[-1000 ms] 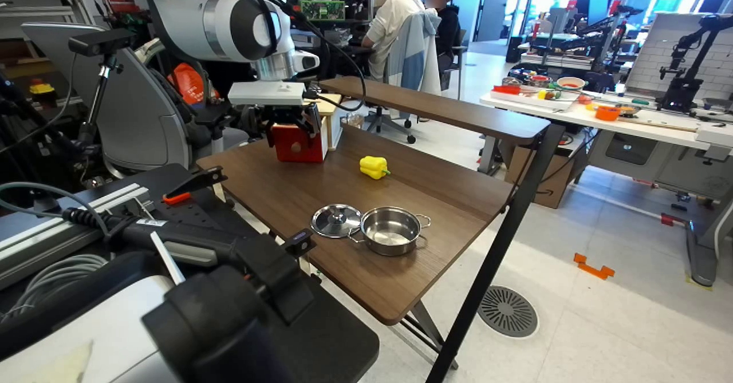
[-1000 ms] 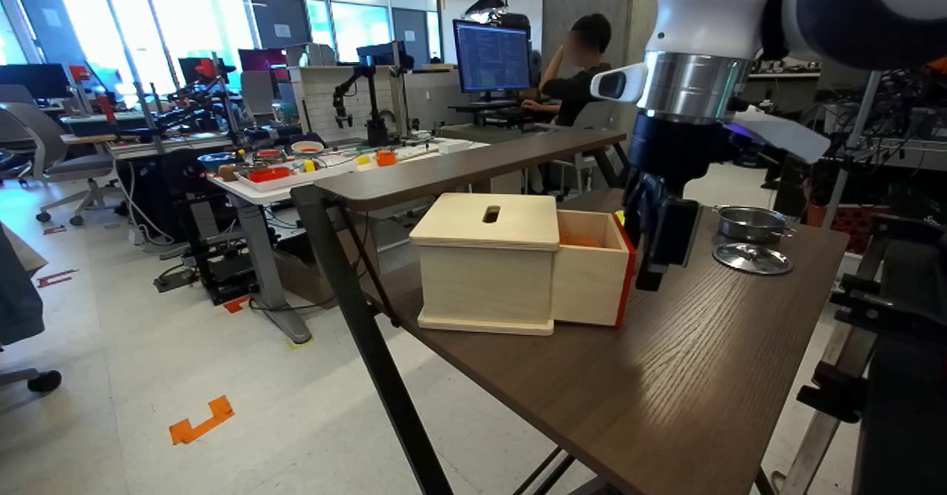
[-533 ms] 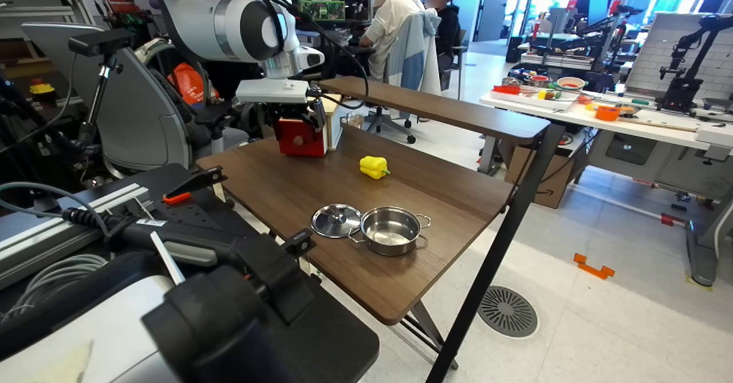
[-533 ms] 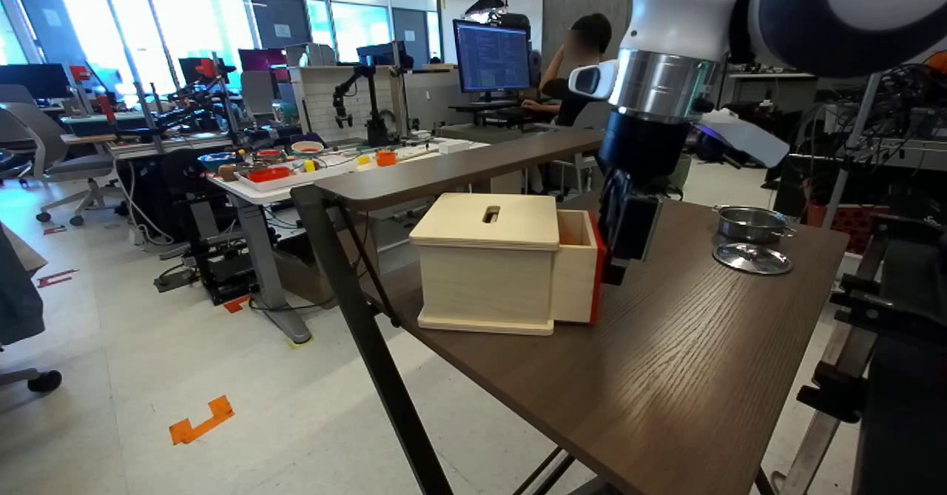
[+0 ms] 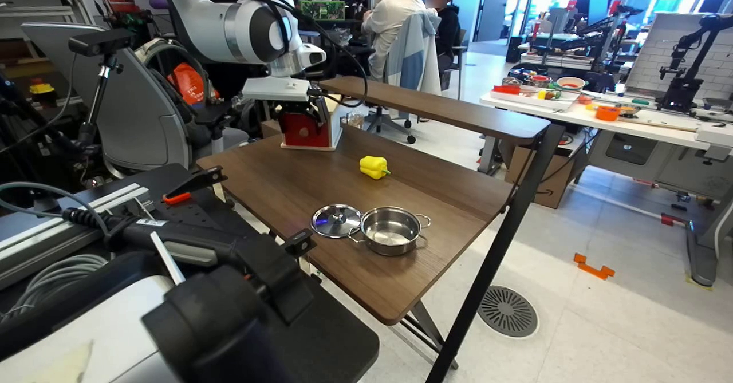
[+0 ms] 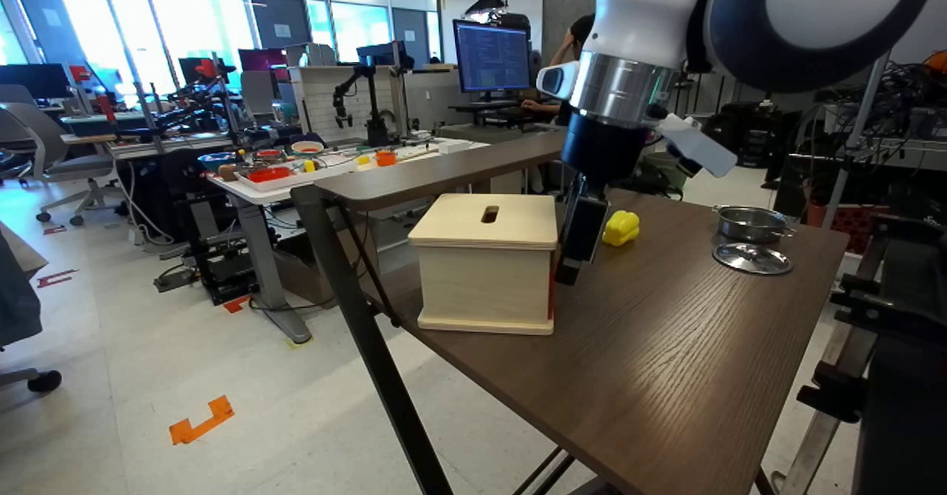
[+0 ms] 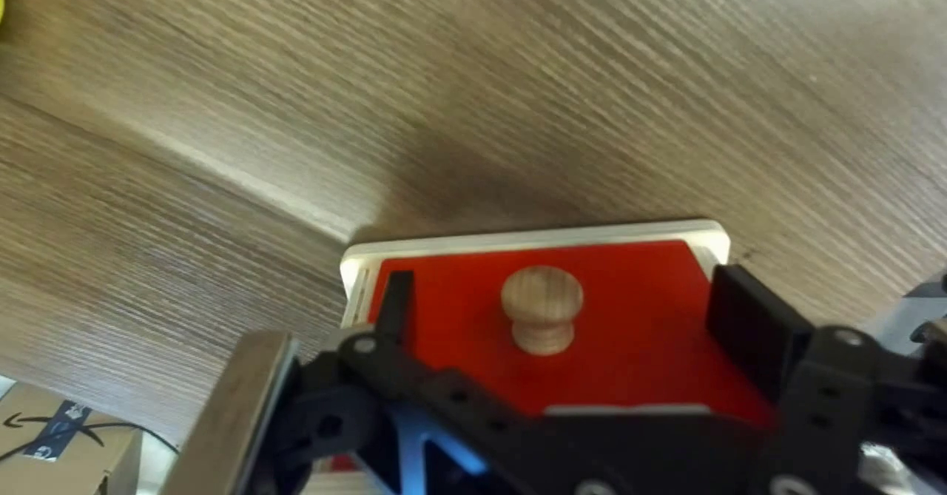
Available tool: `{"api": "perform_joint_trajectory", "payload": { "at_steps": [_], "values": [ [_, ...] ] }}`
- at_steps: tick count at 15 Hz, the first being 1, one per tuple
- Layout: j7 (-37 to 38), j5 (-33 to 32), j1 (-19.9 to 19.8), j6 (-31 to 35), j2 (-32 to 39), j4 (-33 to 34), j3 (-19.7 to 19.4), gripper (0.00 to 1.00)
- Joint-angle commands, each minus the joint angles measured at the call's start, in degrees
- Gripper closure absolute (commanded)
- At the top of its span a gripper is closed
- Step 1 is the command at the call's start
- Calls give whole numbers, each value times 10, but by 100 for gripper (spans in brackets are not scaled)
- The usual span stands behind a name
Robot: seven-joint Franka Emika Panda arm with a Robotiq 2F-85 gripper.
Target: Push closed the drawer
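Note:
The drawer's red front (image 7: 629, 325) with its round wooden knob (image 7: 542, 302) fills the lower middle of the wrist view. In the exterior views the red front (image 5: 302, 130) sits flush in the pale wooden box (image 6: 484, 280), and only a thin red edge (image 6: 551, 288) shows from the side. My gripper (image 6: 570, 265) points down right at the red front, touching it or nearly so. In the wrist view its fingers (image 7: 566, 295) are spread wide on either side of the knob, with nothing between them gripped. The drawer's inside is hidden.
A yellow pepper (image 5: 374, 167) lies on the brown table (image 5: 343, 185) near the box. A metal pot (image 5: 391, 231) and its metal lid (image 5: 337, 221) stand farther along. A raised shelf (image 5: 435, 107) runs along the table's edge beside the box.
The gripper has moved toward the box and the drawer has slid in with it, from well out to flush. The box stays in place, and the pepper has come into clear sight behind the gripper.

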Motion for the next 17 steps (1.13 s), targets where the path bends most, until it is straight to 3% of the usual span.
{"api": "perform_joint_trajectory", "payload": {
  "at_steps": [1,7,11,14,15,17],
  "values": [
    [20,15,9,40,19,22,-3,0],
    [5,15,-14,25,-26,-34,11,0],
    [3,26,-36,-35,-92,-85,21,0],
    [-32,76,-98,-78,-159,-132,89,0],
    [-5,49,-52,-44,-99,-86,38,0],
    [-24,72,-75,-67,-137,-111,66,0]
  ]
}}
